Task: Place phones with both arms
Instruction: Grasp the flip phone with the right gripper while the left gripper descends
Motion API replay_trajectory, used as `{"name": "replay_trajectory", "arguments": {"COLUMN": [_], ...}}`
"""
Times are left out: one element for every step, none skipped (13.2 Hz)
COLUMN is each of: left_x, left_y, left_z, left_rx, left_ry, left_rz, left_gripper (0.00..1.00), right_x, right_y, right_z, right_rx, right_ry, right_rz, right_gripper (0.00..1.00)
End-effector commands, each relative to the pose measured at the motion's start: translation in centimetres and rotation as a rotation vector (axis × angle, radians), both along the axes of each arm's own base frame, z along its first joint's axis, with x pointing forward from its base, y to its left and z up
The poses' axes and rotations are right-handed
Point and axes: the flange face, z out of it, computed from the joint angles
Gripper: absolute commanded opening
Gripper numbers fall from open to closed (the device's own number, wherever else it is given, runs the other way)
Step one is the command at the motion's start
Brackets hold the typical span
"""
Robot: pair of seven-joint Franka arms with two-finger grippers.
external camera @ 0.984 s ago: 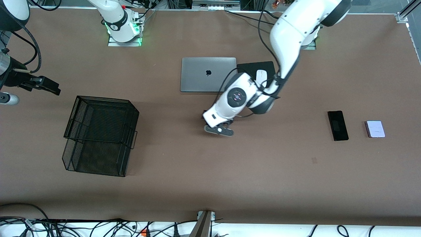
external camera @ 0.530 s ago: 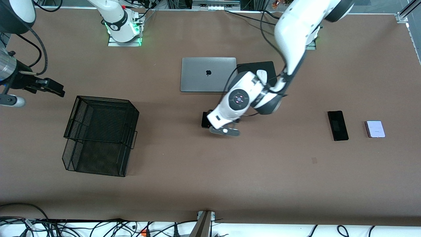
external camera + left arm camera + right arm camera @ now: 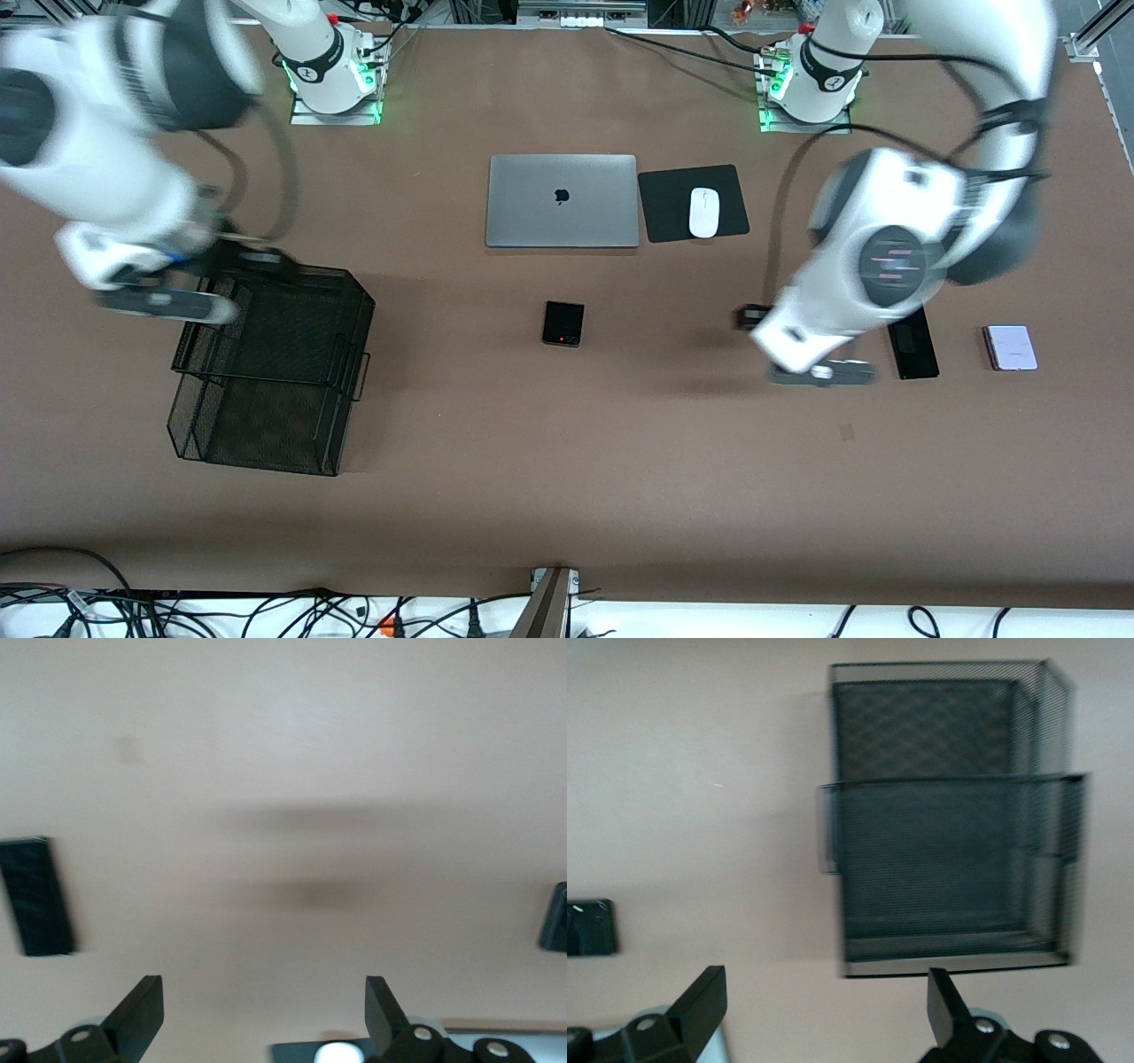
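Observation:
The squarish black folded phone (image 3: 563, 323) lies alone mid-table, nearer the front camera than the laptop; it also shows in the right wrist view (image 3: 589, 927) and at the edge of the left wrist view (image 3: 555, 918). The long slim black phone (image 3: 917, 347) lies toward the left arm's end, partly hidden by the left hand, and shows in the left wrist view (image 3: 35, 896). The pale lilac phone (image 3: 1010, 347) lies beside it. My left gripper (image 3: 769, 330) (image 3: 264, 1010) is open and empty over bare table beside the slim phone. My right gripper (image 3: 252, 264) (image 3: 819, 1010) is open and empty over the mesh basket's edge.
A black two-tier wire mesh basket (image 3: 270, 363) (image 3: 948, 815) stands toward the right arm's end. A closed grey laptop (image 3: 563, 200) and a white mouse (image 3: 703, 213) on a black pad (image 3: 664, 208) lie near the robots' bases.
The left arm has swung away from the folded black phone, which stays on the table, toward the slim phone. The right arm has swung in over the basket's edge.

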Motion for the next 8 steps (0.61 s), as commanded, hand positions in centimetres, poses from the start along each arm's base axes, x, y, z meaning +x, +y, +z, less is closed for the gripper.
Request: {"name": "replay_trajectory", "arguments": {"left_x": [-2.4,-3.0,-3.3,-3.4,-3.3,-3.3,-3.3,-3.3], "left_y": [5.3,7.4,7.8,8.1,8.3,8.6,9.1,9.3], "left_z": [9.3,12.4,13.3,13.0,12.2,12.0,12.0,12.0], "left_rx": [-0.023,-0.022,-0.01,-0.004,-0.001,0.007,0.015,0.016], "left_ry": [-0.083,-0.128,-0.136,-0.114,-0.091,-0.08,-0.079,-0.08], "left_rz": [-0.062,-0.034,-0.028,-0.025,-0.023,-0.019,-0.015,-0.012], "left_gripper": [1.0,1.0,1.0,1.0,1.0,1.0,1.0,1.0], "right_x": [-2.3,-3.2,-4.3,-5.4,-6.5,-7.7,-8.9,-9.0], "right_y": [12.4,17.4,21.6,25.7,29.0,31.7,33.3,33.9], "right_z": [-4.9,-6.9,-8.5,-10.1,-11.7,-13.9,-16.0,-18.1], "right_rx": [0.0,0.005,0.012,0.021,0.029,0.026,0.02,0.029], "right_ry": [-0.008,-0.019,-0.026,-0.039,-0.046,-0.044,-0.039,-0.043], "right_rz": [-0.106,-0.133,-0.142,-0.162,-0.169,-0.154,-0.122,-0.104], "right_gripper": [1.0,1.0,1.0,1.0,1.0,1.0,1.0,1.0]}}
